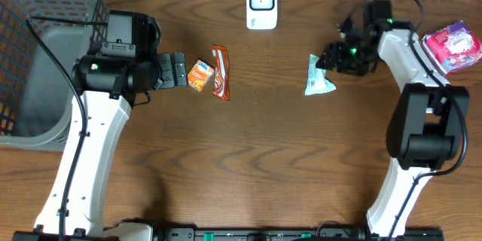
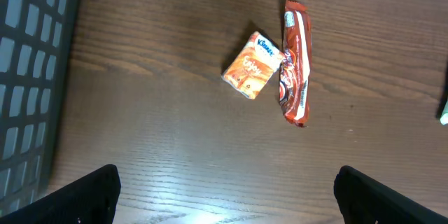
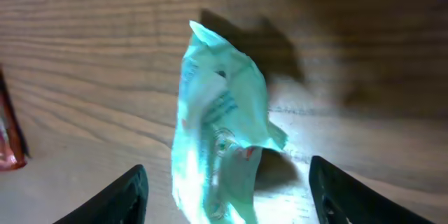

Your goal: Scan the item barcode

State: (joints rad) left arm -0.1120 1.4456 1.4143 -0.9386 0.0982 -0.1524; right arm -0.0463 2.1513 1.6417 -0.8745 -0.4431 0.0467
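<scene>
Carefully, with my right pincer [image 3: 227, 185] released over the teal packet [image 3: 217, 133], I'd pinch its edges, leaving both faces clear for the scanner [image 1: 261, 4].

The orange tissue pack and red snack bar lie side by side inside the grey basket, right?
Not inside it. The orange tissue pack and red snack bar lie side by side on the table, outside the grey basket; the overhead view shows it.

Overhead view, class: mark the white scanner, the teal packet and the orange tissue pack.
white scanner [image 1: 261, 4], overhead view, middle of its front face.
teal packet [image 1: 318, 78], overhead view, centre of the wrapper.
orange tissue pack [image 1: 200, 75], overhead view, middle of its top face.
</scene>
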